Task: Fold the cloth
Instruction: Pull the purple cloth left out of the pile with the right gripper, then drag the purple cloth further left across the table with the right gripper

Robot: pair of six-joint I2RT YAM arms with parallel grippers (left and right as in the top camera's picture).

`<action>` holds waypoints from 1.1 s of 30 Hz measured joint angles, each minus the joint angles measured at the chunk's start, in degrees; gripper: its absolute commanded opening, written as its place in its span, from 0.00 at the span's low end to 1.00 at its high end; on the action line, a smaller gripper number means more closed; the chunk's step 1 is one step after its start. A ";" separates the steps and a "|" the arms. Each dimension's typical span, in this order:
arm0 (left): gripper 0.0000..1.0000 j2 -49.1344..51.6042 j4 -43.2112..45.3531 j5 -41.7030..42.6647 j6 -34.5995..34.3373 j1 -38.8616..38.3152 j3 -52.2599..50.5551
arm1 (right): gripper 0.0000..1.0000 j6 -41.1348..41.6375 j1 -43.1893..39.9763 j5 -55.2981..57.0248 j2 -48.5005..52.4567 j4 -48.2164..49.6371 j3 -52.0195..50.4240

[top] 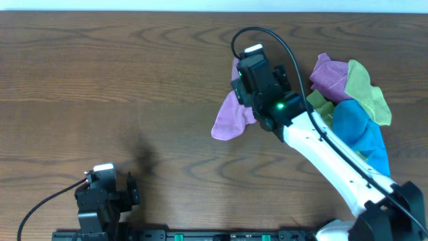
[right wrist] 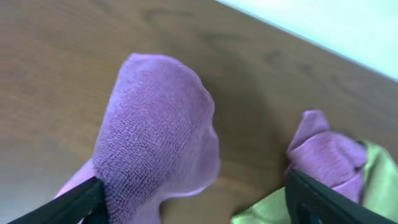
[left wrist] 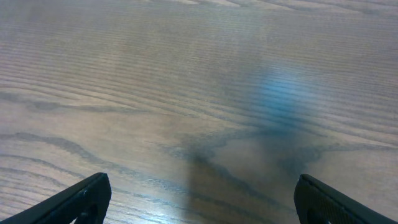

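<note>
Purple cloth (top: 226, 120); pile (top: 356, 124) of purple, lime-green and blue; table (top: 100, 80) brown wood-grain; arm (top: 334, 162) white, with green light (top: 279, 106)

Soft, even light leaves the counter (top: 134, 80) bright with one faint shadow smudge at lower left, while the left wrist view is hazy with a bluish sheen and dark shadow, the right sharp on the cloth (right wrist: 155, 143) weave, soft behind.

The brown wood-grain counter (top: 134, 80) looks smooth with a faint sheen; the purple cloth (right wrist: 155, 149) is nubbly, matt terry.
</note>
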 measured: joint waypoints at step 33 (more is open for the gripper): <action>0.95 0.00 0.00 0.00 0.00 0.00 0.00 | 0.85 -4.98 -0.28 -43.10 6.51 -13.33 0.11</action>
